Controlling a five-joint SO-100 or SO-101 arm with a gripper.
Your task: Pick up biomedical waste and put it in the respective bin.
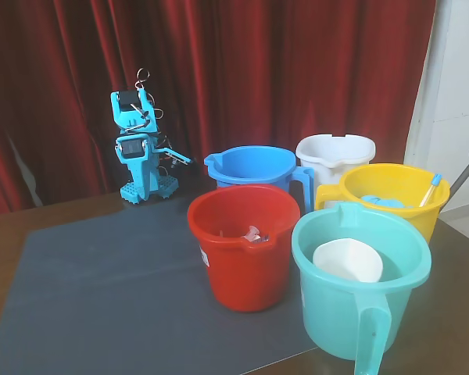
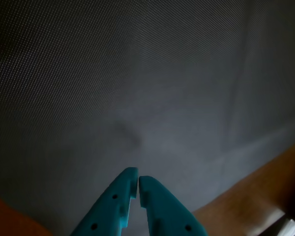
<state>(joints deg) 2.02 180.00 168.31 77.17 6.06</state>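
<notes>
The red bin (image 1: pixel 242 266) stands on the grey mat (image 1: pixel 102 273) right of centre in the fixed view, its pouring lip toward the camera. Small pale pieces (image 1: pixel 252 233) lie inside it, too small to identify. No biomedical waste shows on the mat in either view. My blue arm (image 1: pixel 137 148) sits folded at the back left, well away from the bin. In the wrist view my gripper (image 2: pixel 138 180) hangs shut over bare mat, its teal fingertips (image 2: pixel 125 184) touching with nothing between them.
A blue bucket (image 1: pixel 254 168), a white bucket (image 1: pixel 336 152) and a yellow bucket (image 1: pixel 391 199) holding a blue-tipped stick (image 1: pixel 431 187) stand behind the red one. A teal bucket (image 1: pixel 359 305) with a white object (image 1: pixel 348 260) inside is at front right. Red curtain behind.
</notes>
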